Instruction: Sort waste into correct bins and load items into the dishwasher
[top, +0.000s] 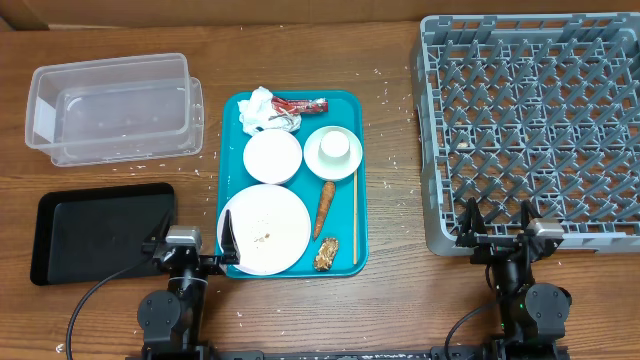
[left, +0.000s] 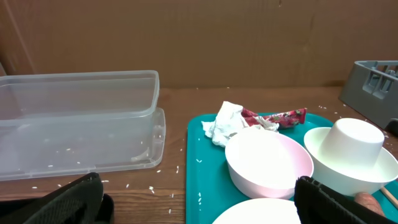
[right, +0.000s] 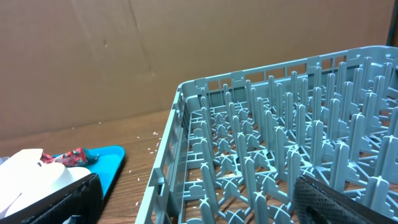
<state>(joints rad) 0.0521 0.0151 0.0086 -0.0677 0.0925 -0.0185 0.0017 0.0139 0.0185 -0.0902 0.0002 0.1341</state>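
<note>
Nothing is held yet. The left hand (top: 190, 245) is raised at the near edge of the counter with its fingers spread, one over the rim of the plate (top: 265, 230) and the other over the black tray (top: 100, 232). The right hand (top: 498, 215) is spread too, at the near wall of the rack (top: 535, 120).

All the waste lies on the teal tray (top: 350, 110). The napkin (top: 262, 108) and wrapper (top: 300, 105) touch each other at the far end. The carrot (top: 325, 207) is just beside the plate, and the food scrap (top: 326, 255) is at the near corner. The tub (top: 110, 105) stands well off to the left.

I'd say the waste should go first, and with the left hand, since both bins are on its side. The scrap and carrot are nearest. The carrot lies close to a thin stick (top: 354, 215) (a chopstick, by the look of it), so the fingers ought to close across the carrot's width and come down clear of the plate rim. The napkin and wrapper need separating, or one will drag the other. The dishes, with the cup (top: 333, 147) sitting in a bowl, can wait.
</note>
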